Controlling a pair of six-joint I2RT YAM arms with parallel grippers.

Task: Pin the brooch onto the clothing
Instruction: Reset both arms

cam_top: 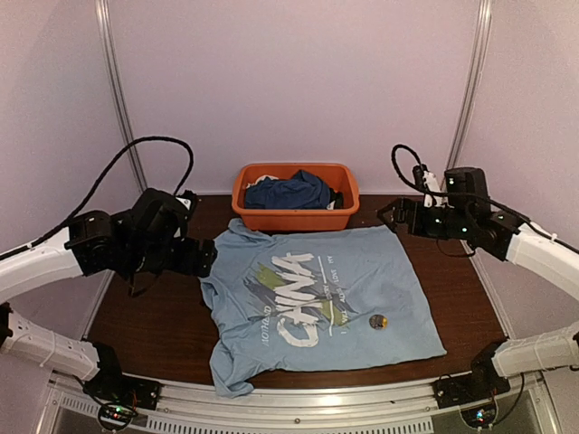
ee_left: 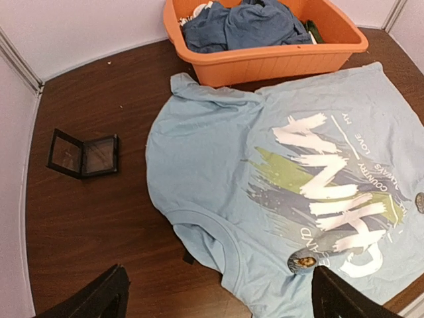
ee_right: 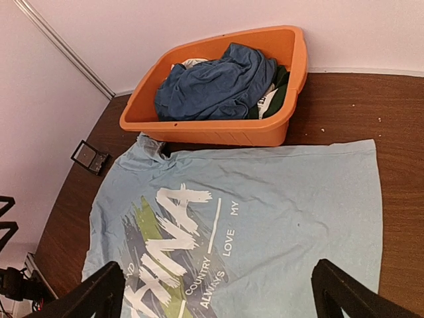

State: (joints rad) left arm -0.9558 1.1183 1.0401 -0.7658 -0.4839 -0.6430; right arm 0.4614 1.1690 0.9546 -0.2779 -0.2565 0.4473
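The clothing (cam_top: 344, 271) is a light blue T-shirt with a "CHINA" print, spread flat on the brown table. The brooch (cam_top: 378, 321), a small round disc, lies on the shirt to the right of the print. The left wrist view shows it cut off at the right edge (ee_left: 420, 202), and a second small round disc (ee_left: 304, 262) sits on the print near the collar. My left gripper (cam_top: 201, 258) (ee_left: 218, 298) hangs open above the shirt's left edge, holding nothing. My right gripper (cam_top: 391, 215) (ee_right: 218, 291) is open over the shirt's far right corner. No brooch shows in the right wrist view.
An orange basket (cam_top: 294, 220) holding a dark blue garment (cam_top: 289, 192) stands at the back, touching the shirt's far edge. A small black square case (ee_left: 84, 154) (ee_right: 91, 157) lies open on the table left of the shirt. White walls close in three sides.
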